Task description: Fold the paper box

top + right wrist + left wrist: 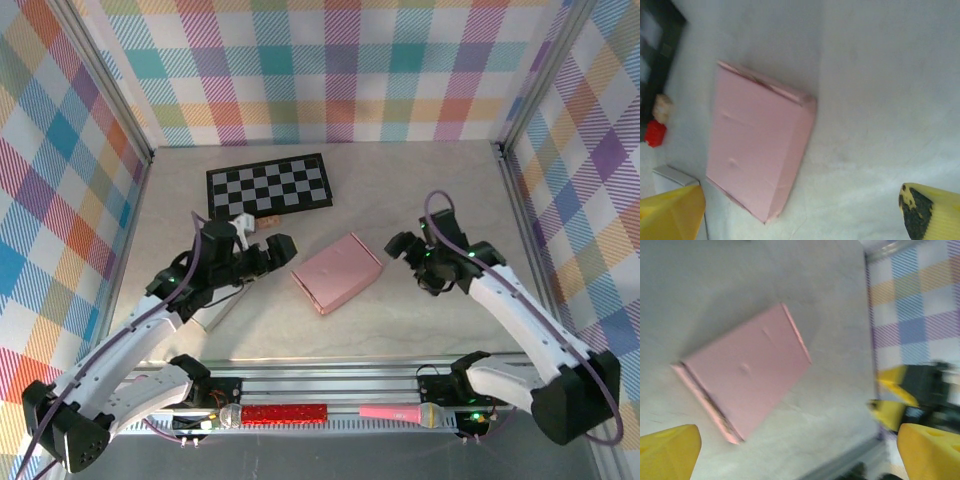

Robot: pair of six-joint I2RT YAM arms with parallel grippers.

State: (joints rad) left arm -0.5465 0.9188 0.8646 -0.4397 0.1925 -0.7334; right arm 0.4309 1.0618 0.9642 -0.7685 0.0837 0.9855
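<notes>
Broadly, the pale surface (pixel 440 200) spreads under everything. The left arm (pixel 130 345) reaches in from the left of the pink paper box (pixel 338 272), its jaws spread wide and empty, just short of the box. The right arm (pixel 520 310) reaches in from the box's right, jaws likewise spread, gripping nothing. A checkered board (pixel 268 183) lies behind the box. The box itself rests flat, turned cornerwise between both arms. A small red block (pixel 655 133) sits by the board's edge, apart from the box.
</notes>
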